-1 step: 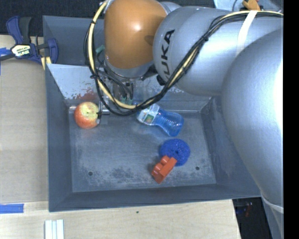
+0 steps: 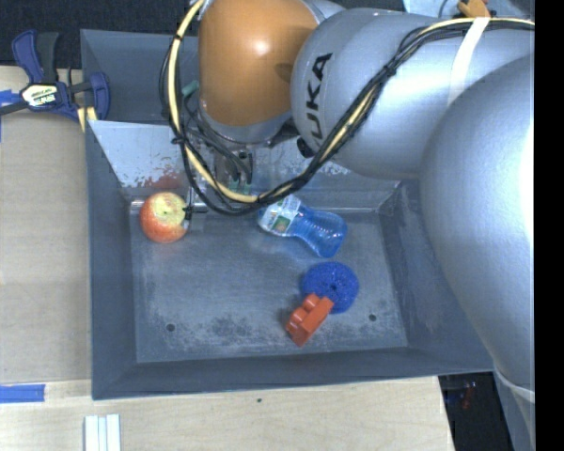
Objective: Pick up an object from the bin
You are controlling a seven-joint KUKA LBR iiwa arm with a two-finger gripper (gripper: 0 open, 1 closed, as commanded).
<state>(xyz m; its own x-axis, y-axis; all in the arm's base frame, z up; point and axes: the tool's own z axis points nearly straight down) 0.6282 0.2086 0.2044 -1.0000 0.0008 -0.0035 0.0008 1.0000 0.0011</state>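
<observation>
Grey metal bin point(image 2: 113, 280), 4 loose things on its floor, no heap.

Arm point(image 2: 404, 111) comes in over the bin's right wall and far-right corner. Black lettering on the silver housing reads "UKA"; anything before that curves out of sight. Orange dome cover point(image 2: 249, 54) sits on the wrist, w/ yellow and black cables point(image 2: 179, 64) looping round it and down under it.

Gripper point(image 2: 224, 172) hangs below the orange cover, over the far edge of the bin floor, left of centre. It's dark and tangled w/ cables, so can't tell if it's released or clenched. Nothing seen in its grasp.

Nearest thing: apple point(image 2: 164, 217), red-yellow, round, in the floor's far-left corner, close to the left wall. It lies just beside the gripper, on its left. Can't tell whether they touch.

Next: clear blue plastic bottle point(image 2: 305, 228), on its side along the far edge, about mid-floor, just right of the gripper. It has a pale green-white label at its left end; text not readable.

Toward the near edge, right of centre: a blue round fuzzy thing point(image 2: 331, 285), sponge or scrubber, w/ an orange-red block point(image 2: 307, 318) touching its near-left side. Both well apart from the gripper.
</observation>
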